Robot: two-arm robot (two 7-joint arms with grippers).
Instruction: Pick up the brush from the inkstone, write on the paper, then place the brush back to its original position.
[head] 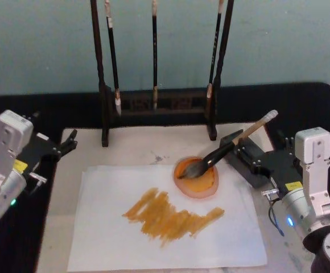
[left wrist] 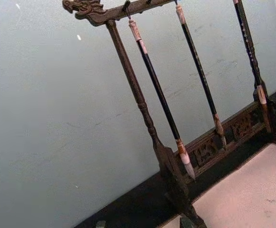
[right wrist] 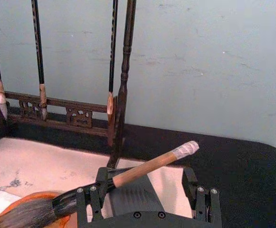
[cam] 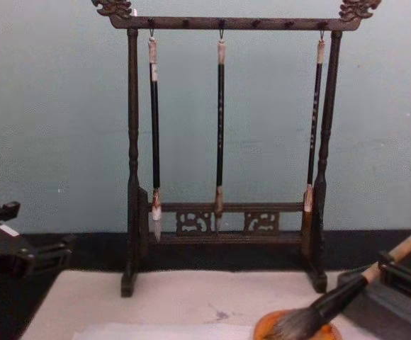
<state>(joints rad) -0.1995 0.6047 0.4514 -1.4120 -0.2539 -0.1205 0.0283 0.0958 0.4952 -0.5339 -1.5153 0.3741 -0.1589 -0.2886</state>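
Brush (head: 229,149) lies tilted, bristles in the orange inkstone (head: 196,176), handle running up and right over the edge toward the right gripper (head: 246,152). Right gripper sits just right of the inkstone, jaws spread wide with the handle lying across in front of them, not clamped on it. Paper (head: 153,227) lies on the mat (head: 136,149), with orange strokes across its middle, inkstone at its upper right edge. Left gripper (head: 69,142) is parked at the mat's left edge, jaws wide open. Rack (cam: 223,142) behind holds three thin brushes.
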